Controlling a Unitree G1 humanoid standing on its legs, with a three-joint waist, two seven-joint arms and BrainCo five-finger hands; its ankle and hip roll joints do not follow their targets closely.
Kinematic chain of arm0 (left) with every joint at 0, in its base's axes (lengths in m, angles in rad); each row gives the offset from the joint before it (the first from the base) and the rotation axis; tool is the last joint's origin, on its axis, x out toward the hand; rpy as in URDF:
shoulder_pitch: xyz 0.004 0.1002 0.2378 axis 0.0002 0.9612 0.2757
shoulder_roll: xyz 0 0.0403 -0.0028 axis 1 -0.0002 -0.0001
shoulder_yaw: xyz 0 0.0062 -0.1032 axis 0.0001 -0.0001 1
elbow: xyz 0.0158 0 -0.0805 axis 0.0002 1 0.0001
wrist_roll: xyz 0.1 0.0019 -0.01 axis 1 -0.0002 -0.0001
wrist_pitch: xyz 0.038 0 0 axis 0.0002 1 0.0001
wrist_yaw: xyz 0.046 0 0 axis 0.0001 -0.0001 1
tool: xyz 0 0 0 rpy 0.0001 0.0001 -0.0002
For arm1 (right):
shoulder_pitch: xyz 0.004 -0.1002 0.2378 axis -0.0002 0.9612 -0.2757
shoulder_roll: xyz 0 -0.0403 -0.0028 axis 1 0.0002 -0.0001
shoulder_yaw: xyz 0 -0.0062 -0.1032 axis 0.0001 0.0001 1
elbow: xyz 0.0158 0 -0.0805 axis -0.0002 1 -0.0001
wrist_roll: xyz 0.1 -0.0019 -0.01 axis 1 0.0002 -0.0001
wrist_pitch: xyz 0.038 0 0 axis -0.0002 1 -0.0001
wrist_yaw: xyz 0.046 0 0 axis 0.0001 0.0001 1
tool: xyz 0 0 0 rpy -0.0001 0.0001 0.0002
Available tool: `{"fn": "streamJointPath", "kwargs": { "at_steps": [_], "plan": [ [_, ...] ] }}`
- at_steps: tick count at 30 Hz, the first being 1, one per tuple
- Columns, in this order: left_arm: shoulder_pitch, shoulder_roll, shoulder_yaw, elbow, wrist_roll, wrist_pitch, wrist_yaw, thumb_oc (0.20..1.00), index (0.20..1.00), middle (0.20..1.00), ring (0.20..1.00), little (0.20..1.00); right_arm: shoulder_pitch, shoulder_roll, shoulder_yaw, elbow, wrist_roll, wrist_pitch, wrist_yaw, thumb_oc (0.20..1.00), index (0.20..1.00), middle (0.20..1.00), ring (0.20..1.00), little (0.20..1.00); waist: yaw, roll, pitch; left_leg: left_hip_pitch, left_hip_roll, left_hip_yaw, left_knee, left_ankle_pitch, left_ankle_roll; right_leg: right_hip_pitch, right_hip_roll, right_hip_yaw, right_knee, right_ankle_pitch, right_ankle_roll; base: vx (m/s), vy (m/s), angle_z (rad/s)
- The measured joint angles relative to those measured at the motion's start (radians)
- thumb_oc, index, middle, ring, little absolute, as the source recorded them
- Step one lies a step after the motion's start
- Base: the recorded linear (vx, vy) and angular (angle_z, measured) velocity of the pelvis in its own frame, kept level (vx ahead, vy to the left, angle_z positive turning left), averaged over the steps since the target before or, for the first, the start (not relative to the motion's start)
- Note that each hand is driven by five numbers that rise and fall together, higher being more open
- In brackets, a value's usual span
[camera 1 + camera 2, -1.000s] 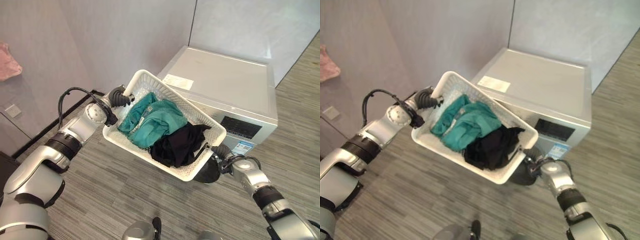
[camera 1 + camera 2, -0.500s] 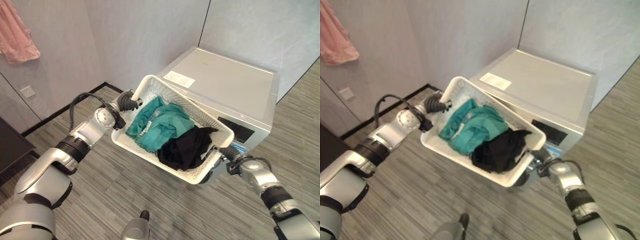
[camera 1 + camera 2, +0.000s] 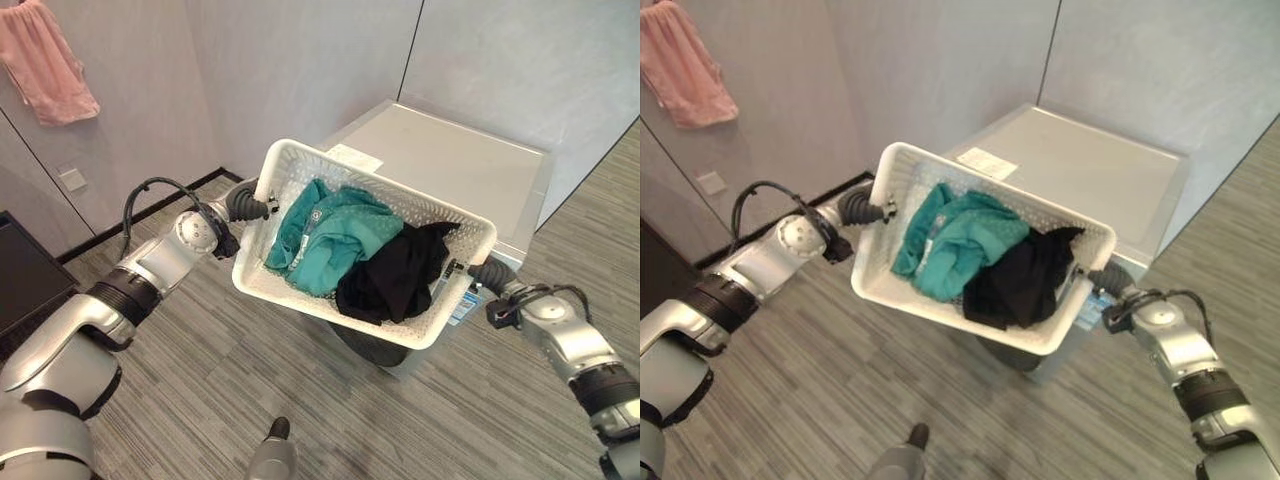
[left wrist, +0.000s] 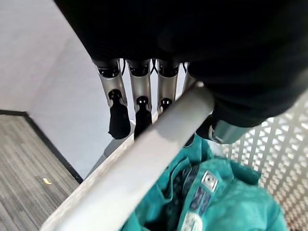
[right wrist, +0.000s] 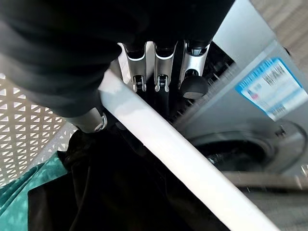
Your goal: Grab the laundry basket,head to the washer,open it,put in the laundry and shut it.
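1. The white perforated plastic laundry basket (image 3: 420, 325) is off the floor. The left hand (image 3: 245, 203) and right hand (image 3: 492, 275) each have fingers curled over an end rim; the grab step is judged complete.
2. Inside lie a teal garment (image 3: 335, 235) and a black garment (image 3: 395, 275).
3. Behind and below stands the silver-grey front-loading washer (image 3: 470, 165), reached; its round door (image 5: 240, 149) stands open. Loading and shutting remain.

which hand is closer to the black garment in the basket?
Right. The right hand grips the white perforated laundry basket rim directly beside the black garment. The left hand grips the opposite rim, next to the teal garment.
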Motion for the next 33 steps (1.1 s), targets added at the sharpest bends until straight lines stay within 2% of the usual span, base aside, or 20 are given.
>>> {"fn": "streamJointPath", "kwargs": {
  "at_steps": [9,15,17,20,21,22,24,25,27,28,29,30,31,32,33],
  "plan": [
    [0.001,0.048,-0.007,-0.071,-0.035,0.034,-0.026,0.2,0.2,0.2,0.2,0.2,-0.033,-0.016,-0.008,-0.003,0.032,0.008,-0.009,0.2,0.2,0.2,0.2,0.2,0.027,0.014,0.009,0.016,0.006,0.004,0.007,-0.01,-0.013,0.011,0.001,0.007,0.014,-0.015,-0.004,0.0,-0.005,-0.01],
    [-0.018,0.024,-0.04,-0.058,-0.053,0.034,-0.007,0.2,0.2,0.2,0.2,0.2,-0.135,-0.024,-0.004,0.105,0.082,-0.001,-0.043,0.2,0.2,0.2,0.2,0.2,0.022,0.014,0.013,0.013,0.008,-0.002,0.003,-0.009,-0.016,0.007,0.012,0.005,0.015,-0.027,-0.005,0.02,-0.04,0.01],
    [-0.03,0.036,-0.045,-0.057,-0.059,0.034,-0.004,0.2,0.2,0.2,0.2,0.2,-0.178,-0.026,0.017,0.127,0.091,-0.008,-0.044,0.2,0.2,0.2,0.2,0.2,0.023,0.012,0.018,-0.012,0.021,0.001,0.062,-0.029,-0.036,-0.022,0.02,0.051,0.043,-0.046,-0.025,0.04,0.007,-0.19],
    [-0.052,0.04,-0.074,-0.032,-0.066,0.031,0.001,0.2,0.2,0.2,0.2,0.2,-0.224,-0.025,0.061,0.168,0.106,-0.012,-0.045,0.2,0.2,0.2,0.2,0.2,0.016,0.005,0.041,-0.047,0.017,-0.004,0.158,-0.028,-0.034,-0.04,0.01,0.072,0.097,-0.07,-0.036,0.1,0.12,-0.25],
    [-0.075,0.043,-0.107,0.011,-0.072,0.031,-0.001,0.2,0.2,0.2,0.2,0.2,-0.275,-0.024,0.112,0.189,0.109,-0.011,-0.045,0.2,0.2,0.2,0.2,0.2,0.014,0.005,0.049,-0.076,0.019,-0.015,0.215,-0.029,-0.032,-0.055,-0.003,0.101,0.129,-0.084,-0.04,0.13,0.157,-0.46],
    [-0.085,0.047,-0.122,0.022,-0.072,0.033,-0.002,0.2,0.2,0.2,0.2,0.2,-0.296,-0.024,0.133,0.195,0.109,-0.01,-0.047,0.2,0.2,0.2,0.2,0.2,0.017,0.003,0.053,-0.091,0.011,-0.037,0.22,-0.032,-0.025,-0.062,-0.012,0.113,0.138,-0.082,-0.046,0.19,0.196,-0.53],
    [-0.113,0.061,-0.144,0.039,-0.073,0.032,-0.002,0.2,0.2,0.2,0.2,0.2,-0.329,-0.021,0.159,0.209,0.109,-0.01,-0.048,0.2,0.2,0.2,0.2,0.2,0.016,-0.008,0.063,-0.091,0.015,-0.066,0.151,-0.049,-0.006,-0.07,-0.029,0.134,0.146,-0.081,-0.053,0.16,0.169,-0.4],
    [-0.14,0.07,-0.17,0.056,-0.078,0.029,-0.001,0.2,0.2,0.2,0.2,0.2,-0.358,-0.021,0.184,0.224,0.109,-0.011,-0.046,0.2,0.2,0.2,0.2,0.2,0.003,-0.01,0.065,-0.099,0.02,-0.104,0.114,-0.05,-0.008,-0.073,-0.028,0.157,0.152,-0.086,-0.047,0.15,0.186,-0.45],
    [-0.167,0.079,-0.188,0.077,-0.082,0.021,0.003,0.2,0.2,0.2,0.2,0.2,-0.398,-0.022,0.204,0.238,0.109,-0.012,-0.045,0.2,0.2,0.2,0.2,0.2,-0.005,-0.003,0.063,-0.096,0.043,-0.129,0.052,-0.049,-0.011,-0.091,-0.04,0.189,0.183,-0.105,-0.028,0.19,0.228,-0.44],
    [-0.183,0.072,-0.194,0.095,-0.082,0.02,0.003,0.2,0.2,0.2,0.2,0.2,-0.421,-0.02,0.208,0.256,0.109,-0.013,-0.045,0.2,0.2,0.2,0.2,0.2,-0.004,0.003,0.061,-0.092,0.048,-0.132,0.052,-0.049,-0.01,-0.093,-0.054,0.211,0.19,-0.108,-0.023,0.23,0.335,-0.52],
    [-0.187,0.067,-0.192,0.094,-0.082,0.013,0.003,0.2,0.2,0.2,0.2,0.2,-0.436,-0.025,0.208,0.272,0.109,-0.014,-0.046,0.2,0.2,0.2,0.2,0.2,-0.004,0.02,0.049,-0.086,0.05,-0.098,0.058,-0.064,0.009,-0.094,-0.06,0.217,0.194,-0.114,-0.002,0.37,0.511,-0.57],
    [-0.192,0.03,-0.186,0.091,-0.082,-0.003,0.004,0.2,0.2,0.2,0.2,0.2,-0.432,-0.047,0.162,0.28,0.107,-0.021,-0.063,0.2,0.2,0.2,0.2,0.2,-0.014,0.06,0.024,-0.102,0.044,-0.061,0.089,-0.093,0.004,-0.099,-0.099,0.221,0.226,-0.129,0.044,0.37,0.52,-0.52],
    [-0.182,0.019,-0.172,0.09,-0.082,-0.007,0.005,0.2,0.2,0.2,0.2,0.2,-0.421,-0.044,0.141,0.28,0.107,-0.026,-0.078,0.2,0.2,0.2,0.2,0.2,-0.005,0.044,0.016,-0.1,0.017,-0.021,0.093,-0.094,0.004,-0.12,-0.147,0.223,0.277,-0.154,0.035,0.46,0.568,-0.42],
    [-0.178,0.017,-0.174,0.086,-0.08,-0.009,0.006,0.2,0.2,0.2,0.2,0.2,-0.419,-0.039,0.128,0.282,0.103,-0.029,-0.086,0.2,0.2,0.2,0.2,0.2,-0.008,0.018,0.004,-0.099,-0.024,0.013,0.111,-0.103,0.018,-0.138,-0.204,0.236,0.297,-0.164,0.043,0.37,0.454,-0.45],
    [-0.182,0.018,-0.184,0.086,-0.081,-0.014,0.011,0.2,0.2,0.2,0.2,0.2,-0.427,-0.022,0.102,0.304,0.091,-0.039,-0.089,0.2,0.2,0.2,0.2,0.2,-0.005,0.002,0.001,-0.092,-0.084,0.055,0.147,-0.107,0.047,-0.145,-0.264,0.253,0.338,-0.147,0.037,0.41,0.519,-0.43]
  ]
}}
